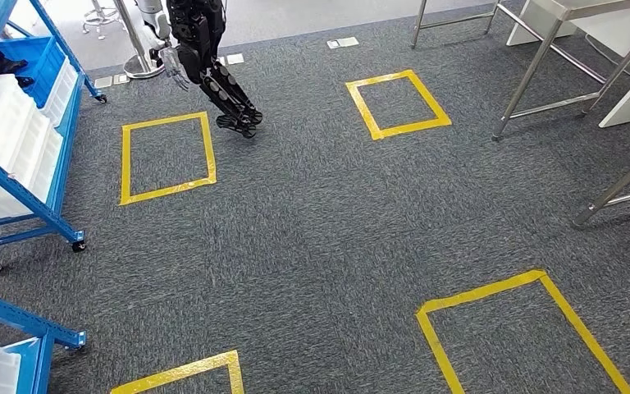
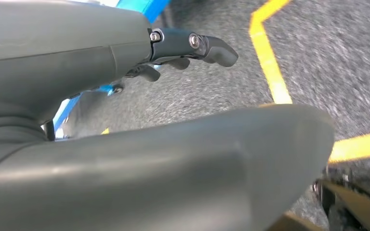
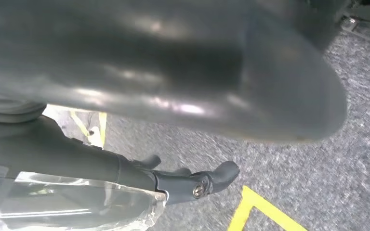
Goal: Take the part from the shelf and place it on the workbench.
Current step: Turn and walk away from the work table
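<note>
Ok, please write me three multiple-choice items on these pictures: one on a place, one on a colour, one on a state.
1. In the head view, where does the blue shelf rack stand?
A. at the left edge
B. in the middle of the carpet
C. at the right edge

2. What colour is the tape that marks squares on the carpet?
A. red
B. white
C. yellow

3. Which hand has the clear plastic pack?
A. the left hand
B. the right hand
C. neither hand

Answers:
1. A: the blue shelf rack with its white bins stands along the left edge.
2. C: the tape is yellow on the grey carpet.
3. B: the clear plastic pack lies against the right hand, while the left hand holds nothing.
</note>
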